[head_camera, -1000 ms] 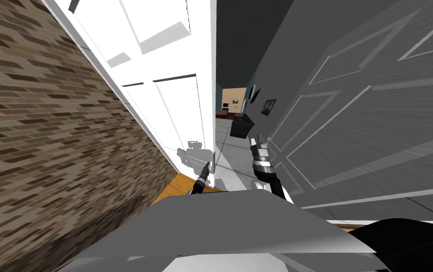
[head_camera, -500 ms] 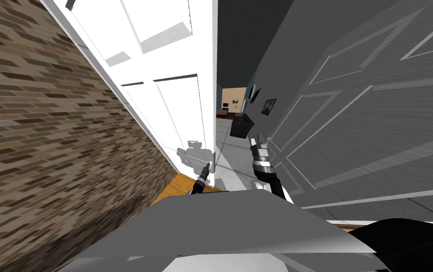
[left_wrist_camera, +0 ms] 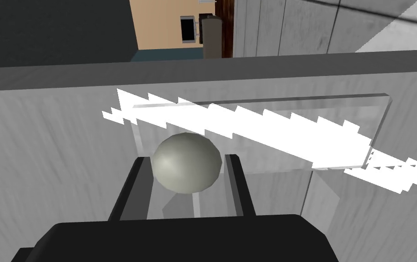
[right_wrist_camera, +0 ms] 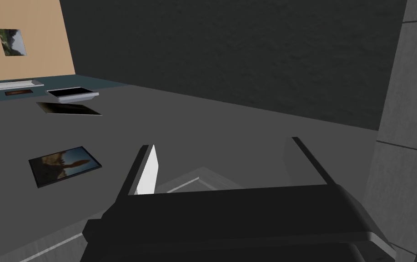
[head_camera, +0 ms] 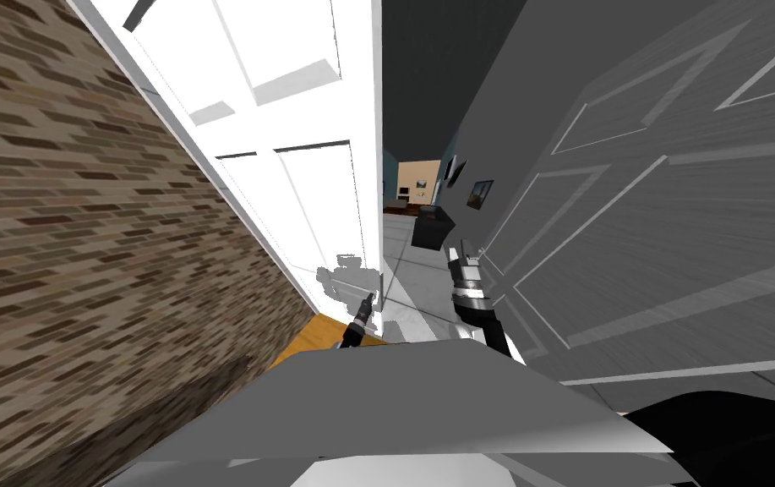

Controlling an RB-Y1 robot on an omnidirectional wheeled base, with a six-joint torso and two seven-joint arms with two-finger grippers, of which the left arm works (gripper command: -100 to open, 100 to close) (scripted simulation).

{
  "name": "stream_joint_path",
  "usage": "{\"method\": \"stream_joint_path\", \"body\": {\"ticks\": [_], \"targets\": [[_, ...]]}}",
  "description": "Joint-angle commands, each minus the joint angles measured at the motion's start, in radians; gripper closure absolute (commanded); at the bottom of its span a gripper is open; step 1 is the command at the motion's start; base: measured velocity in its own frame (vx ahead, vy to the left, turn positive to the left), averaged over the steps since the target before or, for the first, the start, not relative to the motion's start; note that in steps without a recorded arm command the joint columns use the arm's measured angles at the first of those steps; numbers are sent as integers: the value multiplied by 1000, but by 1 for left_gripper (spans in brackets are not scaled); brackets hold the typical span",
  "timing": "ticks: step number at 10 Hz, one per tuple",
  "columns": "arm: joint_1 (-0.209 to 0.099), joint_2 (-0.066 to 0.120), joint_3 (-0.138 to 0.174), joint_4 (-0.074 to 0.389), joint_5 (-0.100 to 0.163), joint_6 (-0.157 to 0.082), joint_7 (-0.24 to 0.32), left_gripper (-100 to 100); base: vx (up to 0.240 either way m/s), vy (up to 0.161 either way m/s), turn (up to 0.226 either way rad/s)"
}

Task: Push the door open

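Left hand [left_wrist_camera: 187, 158]: pinching the round grey door knob [left_wrist_camera: 186, 170] from both sides.
Door [head_camera: 305, 194]: white, panelled, ajar; free edge just beside the hand.
Right hand [right_wrist_camera: 221, 142]: spread, idle, near grey panelled surface [head_camera: 647, 220].
Push: probably best steady, square to the knob, following the door's arc; no twisting off the ball.

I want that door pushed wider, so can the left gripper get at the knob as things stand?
Very likely yes. The left gripper straddles the round grey knob, its fingers seemingly pressed on the knob's two sides, with nothing in between. The right gripper stands open, off to the side.
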Motion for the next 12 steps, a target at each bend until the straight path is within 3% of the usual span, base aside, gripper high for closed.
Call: {"method": "stream_joint_path", "body": {"ticks": [1,5,6,9,12], "targets": [[-3,7,21,-11,7,-2,-9,100,151,-67,19],[-16,20,76,4,26,-4,-25,100,198,-115,76],[12,27,55,-38,21,10,-16,-100,-52,-82,60],[21,26,50,-47,22,7,-14,-100,-167,20,20],[38,14,42,-62,24,3,-9,-100,-216,2,37]]}}
